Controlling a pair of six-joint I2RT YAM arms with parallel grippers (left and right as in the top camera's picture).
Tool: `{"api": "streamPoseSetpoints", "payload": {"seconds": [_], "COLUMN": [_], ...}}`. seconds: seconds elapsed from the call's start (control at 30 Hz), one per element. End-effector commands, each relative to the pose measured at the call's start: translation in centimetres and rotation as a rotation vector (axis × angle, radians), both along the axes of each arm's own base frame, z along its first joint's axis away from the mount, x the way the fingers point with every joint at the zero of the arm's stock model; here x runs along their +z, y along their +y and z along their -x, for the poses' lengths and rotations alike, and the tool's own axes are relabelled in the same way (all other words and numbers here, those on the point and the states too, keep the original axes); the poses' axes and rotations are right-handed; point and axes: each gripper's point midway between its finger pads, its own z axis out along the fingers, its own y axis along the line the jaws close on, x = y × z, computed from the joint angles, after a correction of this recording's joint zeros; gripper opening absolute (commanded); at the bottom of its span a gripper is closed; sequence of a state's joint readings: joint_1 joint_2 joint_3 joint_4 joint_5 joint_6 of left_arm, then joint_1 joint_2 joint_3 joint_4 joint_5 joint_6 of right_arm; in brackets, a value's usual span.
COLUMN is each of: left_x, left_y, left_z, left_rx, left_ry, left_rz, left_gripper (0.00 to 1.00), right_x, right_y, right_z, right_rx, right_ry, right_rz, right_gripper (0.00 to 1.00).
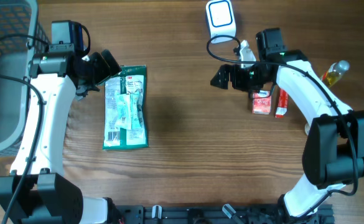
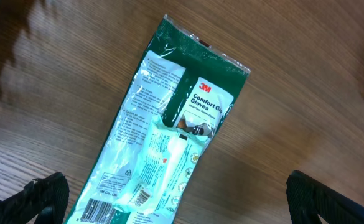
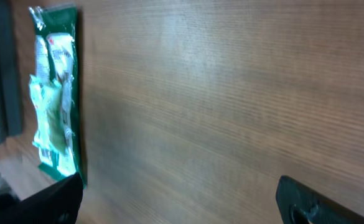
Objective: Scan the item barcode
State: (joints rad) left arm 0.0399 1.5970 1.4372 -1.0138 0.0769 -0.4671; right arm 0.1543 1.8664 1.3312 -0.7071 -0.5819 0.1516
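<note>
Glove pack (image 2: 163, 143), green, label "3M Comfort Gloves"; left, right jaws wide, empty.

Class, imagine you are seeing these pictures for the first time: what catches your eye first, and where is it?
The green glove packet stands out most, lying flat on the wooden table left of centre, by the open left gripper. Next come the white scanner at the far edge and red boxes on the right.
</note>
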Motion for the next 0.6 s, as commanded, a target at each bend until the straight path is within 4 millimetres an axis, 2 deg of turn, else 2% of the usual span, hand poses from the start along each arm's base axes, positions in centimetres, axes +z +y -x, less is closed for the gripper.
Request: {"api": "streamPoseSetpoints", "payload": {"seconds": [0.0,0.17,0.57], "left_x": [0.1,0.1,0.1], "left_y": [0.1,0.1,0.1], "left_z": [-0.1,-0.1,-0.1], "left_rx": [-0.014,-0.014,-0.014], "left_ry": [-0.006,-0.006,-0.006], "left_rz": [-0.007,-0.007,-0.007], "left_gripper": [1.00,1.00,1.00], "right_x": [1.1,1.1,1.1], "right_y": [-0.2,-1.6,-1.6], "right_z": [-2.1,-4.4,-4.5], "right_rx": [-0.005,-0.053,-0.054], "right_ry": [-0.116,-0.210,-0.216], "right_rz": [0.016,0.109,0.109], "right_gripper": [1.00,1.00,1.00]}}
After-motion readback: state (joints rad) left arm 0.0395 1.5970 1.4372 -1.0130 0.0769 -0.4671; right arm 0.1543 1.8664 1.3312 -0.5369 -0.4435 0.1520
